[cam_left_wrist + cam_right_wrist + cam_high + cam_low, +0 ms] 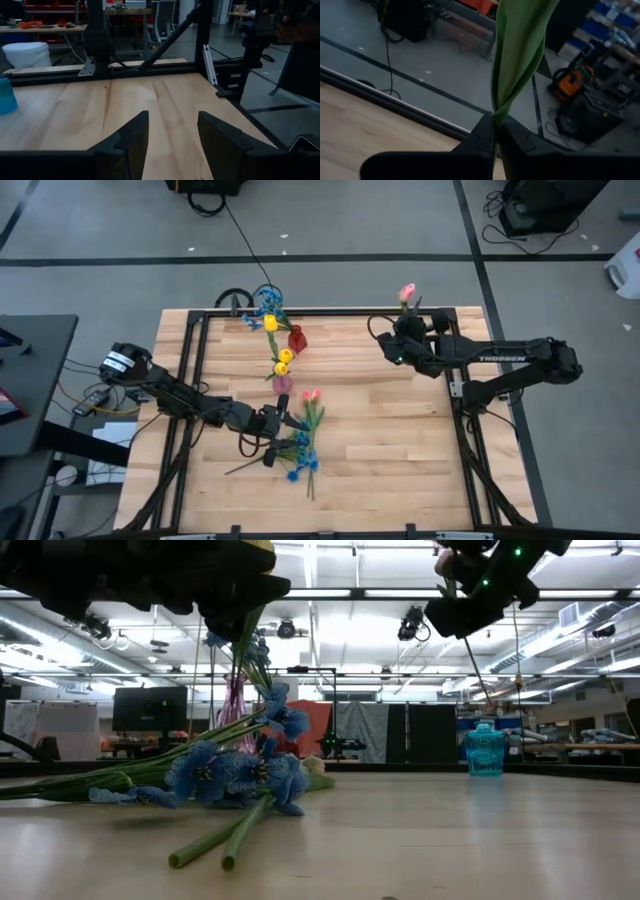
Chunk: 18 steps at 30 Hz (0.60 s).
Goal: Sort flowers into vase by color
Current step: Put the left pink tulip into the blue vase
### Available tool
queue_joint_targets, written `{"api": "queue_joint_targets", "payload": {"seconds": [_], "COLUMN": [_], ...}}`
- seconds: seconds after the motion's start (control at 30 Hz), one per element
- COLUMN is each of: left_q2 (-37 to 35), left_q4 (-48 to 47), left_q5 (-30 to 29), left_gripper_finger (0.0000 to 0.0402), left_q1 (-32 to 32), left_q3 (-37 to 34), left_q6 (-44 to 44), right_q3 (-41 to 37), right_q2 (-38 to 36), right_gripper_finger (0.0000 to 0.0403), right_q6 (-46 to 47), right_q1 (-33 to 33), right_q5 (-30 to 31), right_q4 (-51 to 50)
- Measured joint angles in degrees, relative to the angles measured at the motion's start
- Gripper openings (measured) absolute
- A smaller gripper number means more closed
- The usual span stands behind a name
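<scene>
Pink tulip (406,292) clamped in right jaws, left jaws open above flowers (303,448)

The left arm reaches in from nine o'clock toward the middle of the table, its tool (283,420) low with both fingers (131,141) spread partly apart. The right arm extends from three o'clock toward twelve, its tool (407,323) raised, fingers (482,137) pinched on a pink flower (406,293) stem.

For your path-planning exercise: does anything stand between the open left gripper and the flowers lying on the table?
Nothing visible does. The left gripper hovers open right beside the loose pile of blue flowers and pink tulips, with vases and yellow flowers close by.
</scene>
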Motion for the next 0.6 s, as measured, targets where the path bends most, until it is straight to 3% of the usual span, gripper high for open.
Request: {"api": "queue_joint_targets", "payload": {"seconds": [0.27,0.6], "left_q2": [0.00,0.00], "left_q4": [0.02,-0.35], "left_q5": [-1.05,-2.36], "left_gripper_finger": [0.0177,0.0177], "left_q1": [0.00,0.04], "left_q3": [0.00,-0.02], "left_q6": [-0.11,-0.08], "right_q3": [0.00,-0.07], "right_q2": [-0.42,-2.01], "right_gripper_finger": [0.0025,0.0023], "right_q6": [2.50,5.11], "right_q1": [0.54,1.58], "right_q5": [3.99,4.10], "right_q4": [-0.30,1.48]}}
